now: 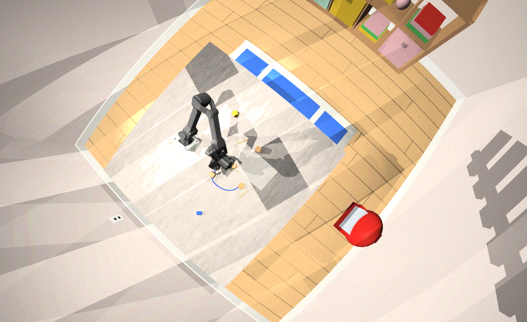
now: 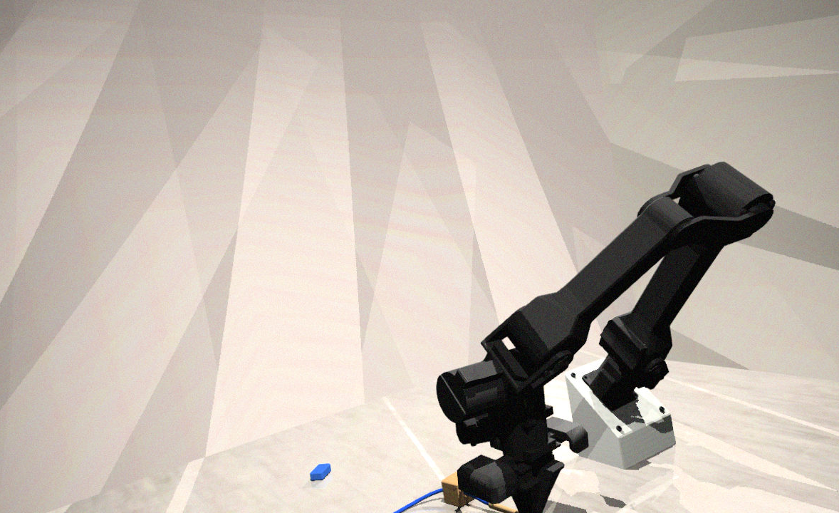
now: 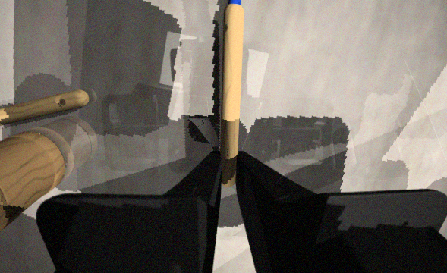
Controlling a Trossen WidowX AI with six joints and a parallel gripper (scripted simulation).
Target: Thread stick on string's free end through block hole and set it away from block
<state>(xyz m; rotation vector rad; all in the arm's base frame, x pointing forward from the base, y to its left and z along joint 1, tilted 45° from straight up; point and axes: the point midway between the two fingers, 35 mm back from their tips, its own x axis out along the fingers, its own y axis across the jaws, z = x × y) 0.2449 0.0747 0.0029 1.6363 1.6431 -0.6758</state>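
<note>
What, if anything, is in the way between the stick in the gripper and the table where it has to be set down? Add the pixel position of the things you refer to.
Nothing visible lies between the held stick [image 2: 502, 508] [image 3: 234, 76] and the table [image 1: 185, 200] [image 2: 250, 478] [image 3: 322, 57] beneath it. Off to its left in the wrist view are a loose stick [image 1: 235, 170] [image 3: 37, 108] and a wooden cylinder [image 1: 233, 165] [image 3: 22, 163].

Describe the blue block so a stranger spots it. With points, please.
Find the black arm [image 1: 213, 128] [image 2: 619, 261] on the grey table. Beyond the curved string [image 1: 228, 190] [image 2: 419, 498] lies a small block [image 1: 199, 213] [image 2: 320, 472], solid blue; its neighbours are wood-coloured.

Block's [image 1: 212, 175] [image 2: 453, 489] hole too small to tell; stick's [image 3: 232, 76] string [image 3: 234, 1] cut off, wrist pic.
</note>
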